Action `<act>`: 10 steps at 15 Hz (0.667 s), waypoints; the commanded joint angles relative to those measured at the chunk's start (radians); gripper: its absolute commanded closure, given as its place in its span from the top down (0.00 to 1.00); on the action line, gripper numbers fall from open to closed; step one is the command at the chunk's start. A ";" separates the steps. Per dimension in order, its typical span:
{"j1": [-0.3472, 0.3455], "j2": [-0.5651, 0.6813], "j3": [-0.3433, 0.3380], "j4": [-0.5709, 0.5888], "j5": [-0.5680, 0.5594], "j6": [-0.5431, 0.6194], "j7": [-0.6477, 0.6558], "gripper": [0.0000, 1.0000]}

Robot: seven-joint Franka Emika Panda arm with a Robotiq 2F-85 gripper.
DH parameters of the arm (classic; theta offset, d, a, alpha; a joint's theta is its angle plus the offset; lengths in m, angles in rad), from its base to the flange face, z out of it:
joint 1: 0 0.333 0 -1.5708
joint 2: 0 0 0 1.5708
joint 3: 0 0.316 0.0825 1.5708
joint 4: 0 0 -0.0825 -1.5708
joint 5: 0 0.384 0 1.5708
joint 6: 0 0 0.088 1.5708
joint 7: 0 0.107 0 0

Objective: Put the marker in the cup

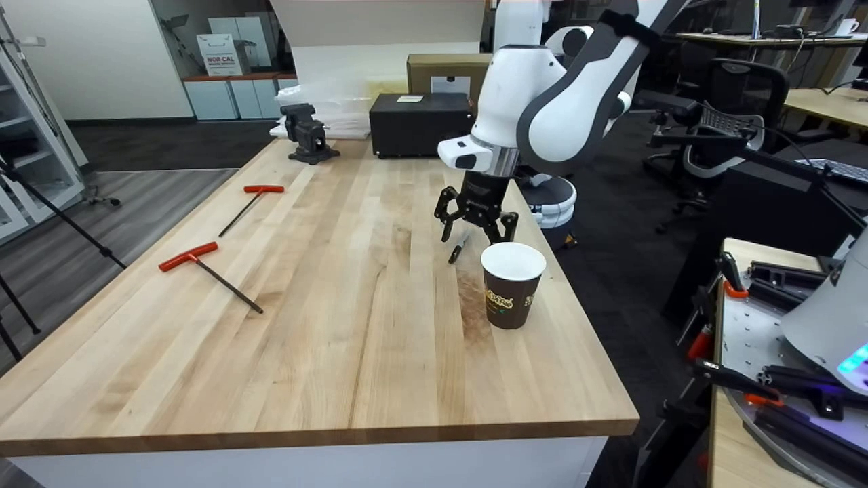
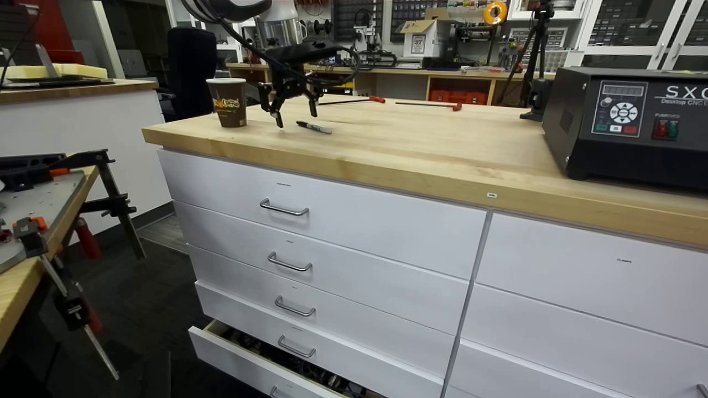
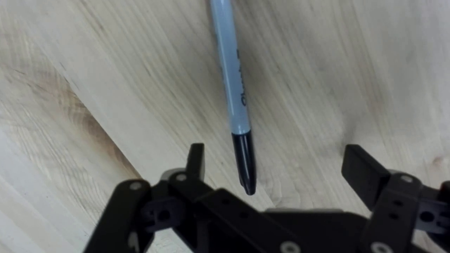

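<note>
Wrist view: at far left I see the desk (image 3: 63,105), pale wood with fine, streaky grain and a rough brown band, reaching across to the left one of the fingers (image 3: 195,160). They are black, blocky at the tips and spread wide apart. Between those tips, nearer the left one and touching neither, lies the glossy black cap of the marker (image 3: 233,77); its slim, smooth, grey-blue barrel stretches out ahead of the fingers, flat along the wood.

In an exterior view I start well left of the fingers, at two tools (image 1: 188,257) with red T-shaped handles and thin, straight, dark shafts. Left of the fingers and farther back comes a chunky black vise (image 1: 312,132), then, behind them, a boxy, flat-sided black case (image 1: 420,125). I have the marker just below the fingers here; whether the tips touch the wood I cannot tell. Just to their right, nearer the camera, the cup (image 1: 513,291) stands upright, a tapering brown paper wall with yellow lettering under a white rim.
</note>
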 commanded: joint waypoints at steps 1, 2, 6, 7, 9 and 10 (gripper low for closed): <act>0.084 0.040 -0.056 0.101 -0.059 -0.105 0.116 0.76; 0.098 0.051 -0.063 0.125 -0.068 -0.129 0.137 0.72; 0.138 0.099 -0.093 0.201 -0.123 -0.156 0.201 0.47; 0.142 0.108 -0.098 0.214 -0.134 -0.160 0.210 0.40; 0.143 0.116 -0.103 0.236 -0.155 -0.162 0.222 0.27; 0.143 0.118 -0.106 0.243 -0.164 -0.162 0.226 0.21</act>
